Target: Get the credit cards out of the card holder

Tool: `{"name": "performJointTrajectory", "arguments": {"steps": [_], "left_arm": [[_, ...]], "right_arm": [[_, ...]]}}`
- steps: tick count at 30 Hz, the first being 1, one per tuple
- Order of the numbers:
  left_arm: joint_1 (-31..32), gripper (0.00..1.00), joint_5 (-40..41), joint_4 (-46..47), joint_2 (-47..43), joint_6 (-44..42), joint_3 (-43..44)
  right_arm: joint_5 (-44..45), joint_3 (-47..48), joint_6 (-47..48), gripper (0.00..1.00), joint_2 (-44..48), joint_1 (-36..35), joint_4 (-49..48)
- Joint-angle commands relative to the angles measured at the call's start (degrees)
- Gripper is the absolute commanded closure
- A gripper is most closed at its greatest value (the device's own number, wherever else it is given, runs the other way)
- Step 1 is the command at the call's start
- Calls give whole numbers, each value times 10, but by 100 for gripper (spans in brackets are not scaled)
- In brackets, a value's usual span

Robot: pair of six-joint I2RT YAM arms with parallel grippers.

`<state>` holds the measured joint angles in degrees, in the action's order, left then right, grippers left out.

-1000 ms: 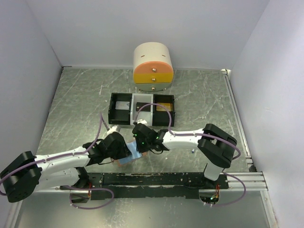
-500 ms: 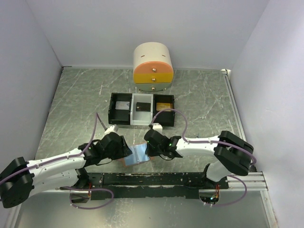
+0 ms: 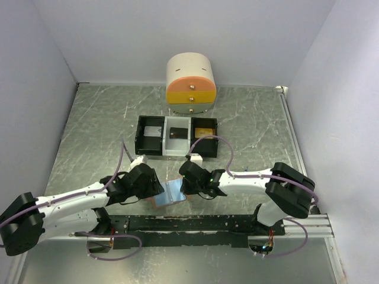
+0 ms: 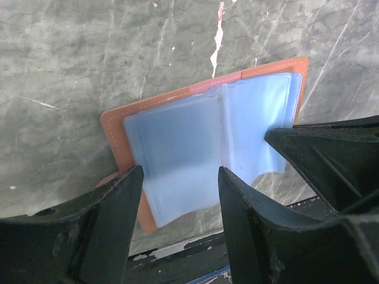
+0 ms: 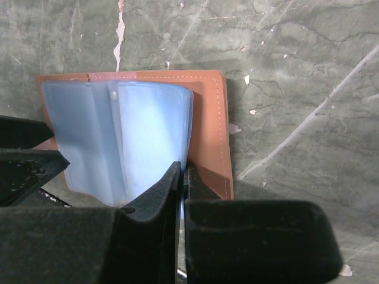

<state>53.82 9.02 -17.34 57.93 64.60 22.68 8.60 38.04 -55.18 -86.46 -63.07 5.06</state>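
Observation:
The card holder [image 3: 172, 192] lies open near the table's front edge, tan leather with light blue clear sleeves [image 4: 201, 136]. My left gripper [image 4: 180, 171] is open and stands over its left half [image 3: 155, 188]. My right gripper [image 5: 183, 168] is shut on the edge of a blue sleeve at the holder's right side [image 3: 186, 187]; the tan cover [image 5: 210, 118] lies beside it. No card shows in the sleeves. A light grey card [image 3: 154, 131], a black card [image 3: 174, 134] and an orange-gold card [image 3: 205, 131] lie in the tray's compartments.
The black-and-white compartment tray [image 3: 140, 137] stands mid-table behind the grippers. A cream and orange drawer unit [image 3: 190, 86] stands at the back. The black base rail [image 3: 195, 223] runs just in front of the card holder. White walls enclose the table.
My right gripper moved a little to the right, from over the card holder to its right edge, shut on a blue sleeve. The holder now lies spread open. The left arm shifted slightly.

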Motion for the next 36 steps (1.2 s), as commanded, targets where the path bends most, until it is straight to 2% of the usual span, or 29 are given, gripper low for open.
{"name": "performJointTrajectory", "arguments": {"steps": [1, 7, 10, 20, 27, 36], "left_arm": [[4, 34, 23, -54, -34, 12, -2], [4, 35, 12, -47, -43, 9, -7], [4, 37, 8, -19, -28, 10, -18], [6, 40, 19, -24, 12, 20, -18], [9, 61, -28, 93, 19, -10, -35], [26, 81, 11, 59, 68, -19, 11]], "right_arm": [[4, -5, -7, 100, -22, -2, 28], [0, 3, -4, 100, -29, -2, 30], [-4, 4, -6, 100, -29, -3, 25], [-5, 4, -3, 100, -20, -2, 26], [-5, 39, 35, 100, -39, -14, 32], [61, 80, 51, 100, -54, -43, 84]]}}
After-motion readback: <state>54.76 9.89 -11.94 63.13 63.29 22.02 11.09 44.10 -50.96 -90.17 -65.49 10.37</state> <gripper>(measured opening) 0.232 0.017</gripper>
